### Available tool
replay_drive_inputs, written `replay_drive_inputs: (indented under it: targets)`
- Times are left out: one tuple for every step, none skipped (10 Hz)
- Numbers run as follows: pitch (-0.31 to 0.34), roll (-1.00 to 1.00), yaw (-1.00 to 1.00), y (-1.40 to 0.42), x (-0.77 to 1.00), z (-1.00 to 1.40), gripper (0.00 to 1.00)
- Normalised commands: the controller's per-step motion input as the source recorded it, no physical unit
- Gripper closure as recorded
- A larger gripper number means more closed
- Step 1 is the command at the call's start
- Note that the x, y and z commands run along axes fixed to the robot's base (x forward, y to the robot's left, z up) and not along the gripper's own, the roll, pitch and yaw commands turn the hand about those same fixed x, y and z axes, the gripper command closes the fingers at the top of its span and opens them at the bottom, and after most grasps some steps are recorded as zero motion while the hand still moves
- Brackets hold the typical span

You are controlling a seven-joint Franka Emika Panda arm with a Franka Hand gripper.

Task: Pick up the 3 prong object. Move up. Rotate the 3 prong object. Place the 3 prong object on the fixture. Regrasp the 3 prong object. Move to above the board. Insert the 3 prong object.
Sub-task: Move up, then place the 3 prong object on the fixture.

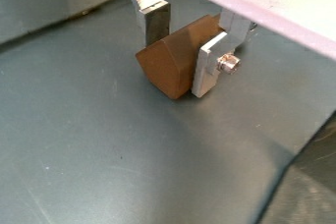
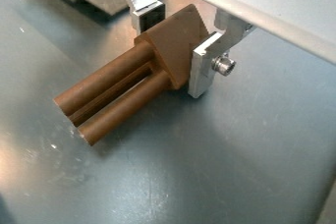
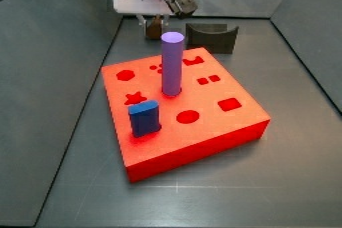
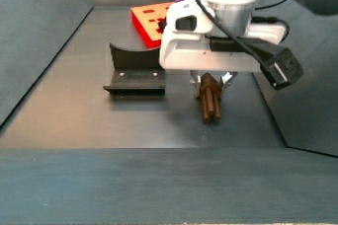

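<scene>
Gripper of the Franka arm sits low over the grey desk, its silver fingers clamped on the flat head of the 3 prong object, which lies on the desk with its brown prongs stretching away from the fingers. In a wrist view the gripper shows the same grasp end-on, a finger pressed against the brown 3 prong object just above the desk. In a side view the gripper hangs beneath the white wrist housing, the 3 prong object below it on the desk; the dark fixture stands beside the gripper, apart from it, and the red board lies beyond. In a side view the board fills the foreground, carrying an upright purple cylinder and a blue block, with the gripper behind it and the fixture near that gripper.
</scene>
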Motion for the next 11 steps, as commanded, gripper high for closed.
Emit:
replay_drive_inputs:
  targets:
    - [0.025, 0.0, 0.0, 0.0, -0.03, 0.75, 1.0]
    - [0.038, 0.0, -0.01, 0.0, -0.02, 0.59, 1.0]
    - [0.047, 0.01, -0.01, 0.0, -0.02, 0.44, 1.0]
    - [0.05, 0.01, -0.01, 0.01, -0.02, 0.24, 1.0]
    - [0.0, 0.0, 0.0, 0.0, 0.0, 1.0, 1.0]
    - [-0.011, 0.01, 0.0, 0.0, 0.01, 1.0, 1.0]
    - [0.008, 0.01, 0.0, 0.0, -0.01, 1.0, 1.0]
    - [0.02, 0.01, -0.01, 0.0, -0.01, 1.0, 1.0]
    - [0.028, 0.02, -0.01, 0.01, -0.01, 1.0, 1.0]
    - [0.03, 0.02, -0.02, 0.01, -0.02, 1.0, 1.0]
    - [0.033, 0.03, -0.02, 0.01, -0.02, 1.0, 1.0]
